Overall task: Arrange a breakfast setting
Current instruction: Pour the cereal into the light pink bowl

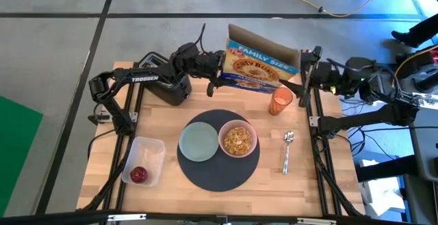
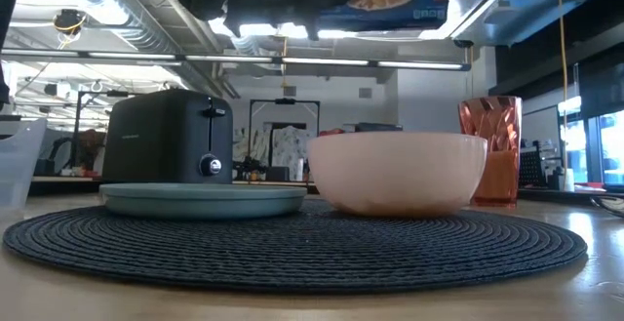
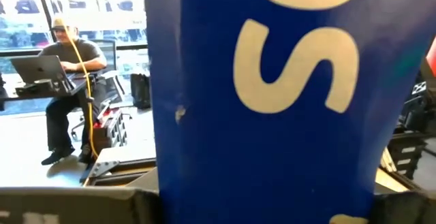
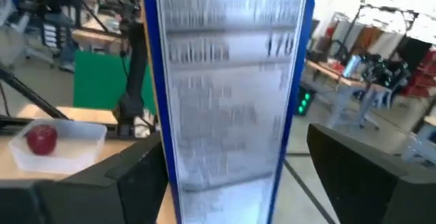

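High view: I had the cereal box (image 1: 260, 66) held aloft over the table's far edge, its long axis running across the table from one arm to the other; the left gripper (image 1: 217, 66) was clamped on one end of it, and the right gripper (image 1: 304, 68) stood at the opposite end with its fingers spread clear of the cardboard, so I judged the box hung from the left arm alone. The breakfast setting lay nearer me: the dark mat (image 1: 219, 150) at the table's centre carried the green plate (image 1: 198, 143) and, touching it, the pink bowl (image 1: 237, 140) already filled with cereal; the orange cup (image 1: 280, 101) stood just below the box, the spoon (image 1: 287, 151) beside the mat toward the right edge, and the red fruit (image 1: 139, 175) sat in the clear tub (image 1: 152, 150) near the front left corner. The black toaster (image 1: 168, 85) stood by the far left corner; no toast slice was visible. Low view: the box passed overhead, cut off by the frame. Left wrist view: the box filled the middle of the frame, between the two fingers. Right wrist view: the box's narrow panel stood between the two dark fingers (image 4: 116, 180), with a gap on each side.
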